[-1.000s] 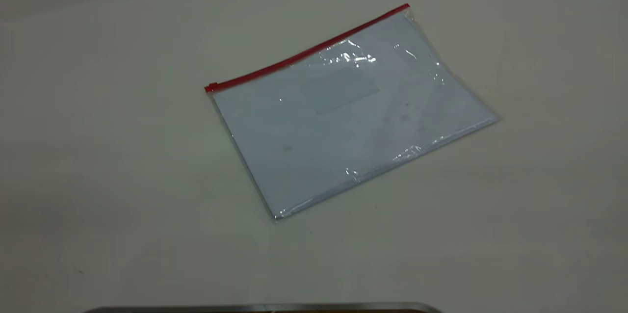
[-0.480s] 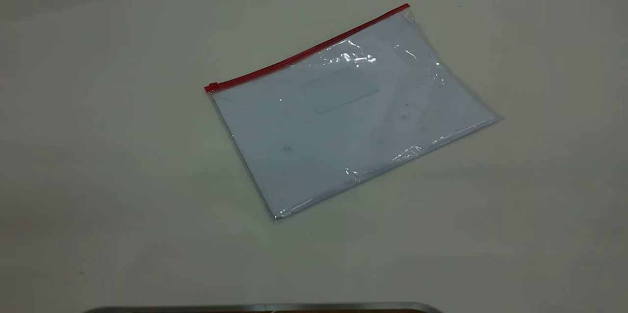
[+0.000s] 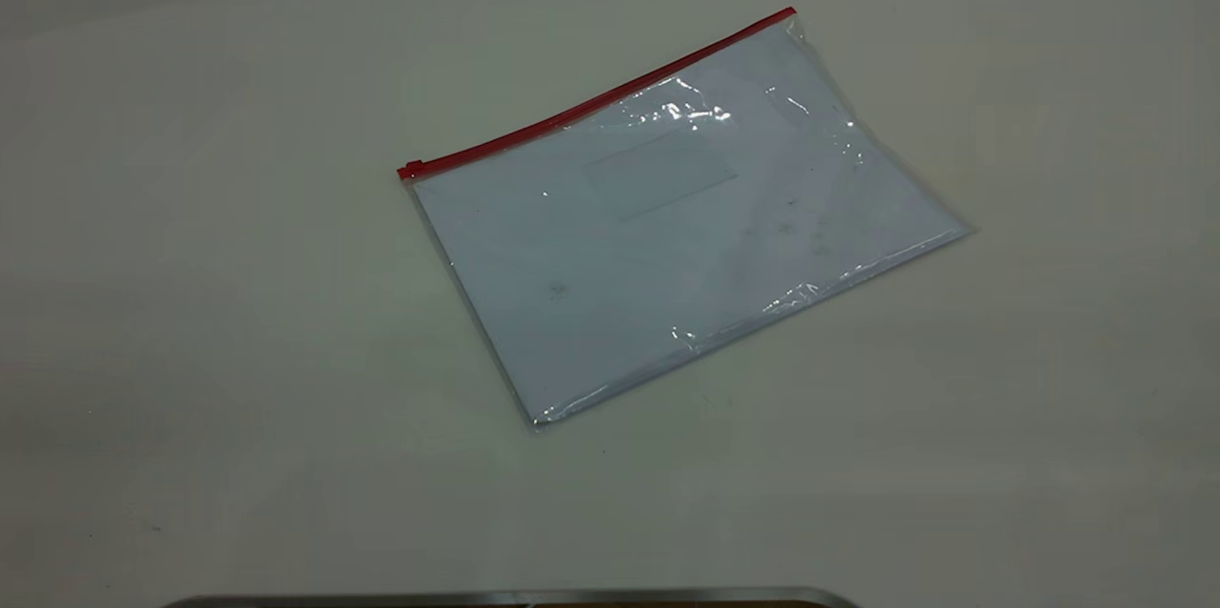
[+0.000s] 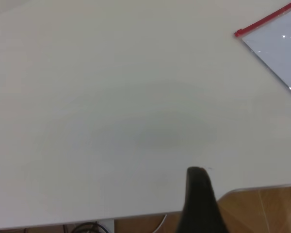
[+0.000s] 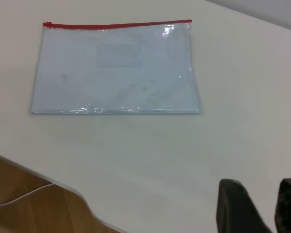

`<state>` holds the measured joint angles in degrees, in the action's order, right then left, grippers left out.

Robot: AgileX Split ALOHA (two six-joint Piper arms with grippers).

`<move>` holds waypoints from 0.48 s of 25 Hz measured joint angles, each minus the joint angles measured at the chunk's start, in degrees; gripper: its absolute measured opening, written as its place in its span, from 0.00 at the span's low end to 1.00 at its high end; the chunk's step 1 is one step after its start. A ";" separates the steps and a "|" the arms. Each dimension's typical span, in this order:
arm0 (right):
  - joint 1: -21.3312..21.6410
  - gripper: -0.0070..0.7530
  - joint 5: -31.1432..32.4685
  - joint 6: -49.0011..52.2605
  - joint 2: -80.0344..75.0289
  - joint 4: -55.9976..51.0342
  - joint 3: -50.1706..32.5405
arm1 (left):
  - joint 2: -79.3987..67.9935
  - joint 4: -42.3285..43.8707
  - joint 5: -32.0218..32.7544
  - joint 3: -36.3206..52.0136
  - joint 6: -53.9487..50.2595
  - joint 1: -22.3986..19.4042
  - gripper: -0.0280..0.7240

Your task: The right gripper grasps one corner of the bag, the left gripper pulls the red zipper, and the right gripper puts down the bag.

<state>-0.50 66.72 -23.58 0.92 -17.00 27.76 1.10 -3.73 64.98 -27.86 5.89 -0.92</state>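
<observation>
The bag [image 3: 667,227] lies flat on the white table, a clear pouch with white sheets inside and a faint label patch. The red zipper [image 3: 600,98] runs along its far long edge, with the slider tab [image 3: 410,171] at the left end. No gripper shows in the exterior view. In the left wrist view, the left gripper [image 4: 198,180] hovers near the table's edge, far from the bag's zipper corner [image 4: 240,33]. In the right wrist view, the right gripper [image 5: 260,184] is open and empty over bare table, well short of the bag [image 5: 116,73].
The table's front edge [image 4: 262,187] and the wooden floor beyond it show in both wrist views. A white cable [image 5: 19,194] lies on the floor. A dark metal rim [image 3: 515,598] sits at the exterior view's lower edge.
</observation>
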 joint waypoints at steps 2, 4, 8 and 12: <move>0.00 0.32 0.00 1.12 0.00 0.88 0.00 | 0.00 0.00 0.00 0.00 0.00 0.00 0.82; 0.00 0.32 -0.21 3.36 0.00 3.10 0.00 | 0.00 0.00 0.00 0.00 0.00 0.00 0.82; 0.00 0.32 -1.32 10.17 0.00 8.64 -0.07 | 0.00 -0.05 0.00 0.00 0.00 0.00 0.82; 0.00 0.32 -1.56 13.96 0.00 11.51 -0.07 | 0.00 -0.05 0.00 0.00 0.00 0.00 0.82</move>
<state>-0.50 65.16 -9.62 0.92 -5.50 27.69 1.10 -3.78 64.98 -27.86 5.89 -0.92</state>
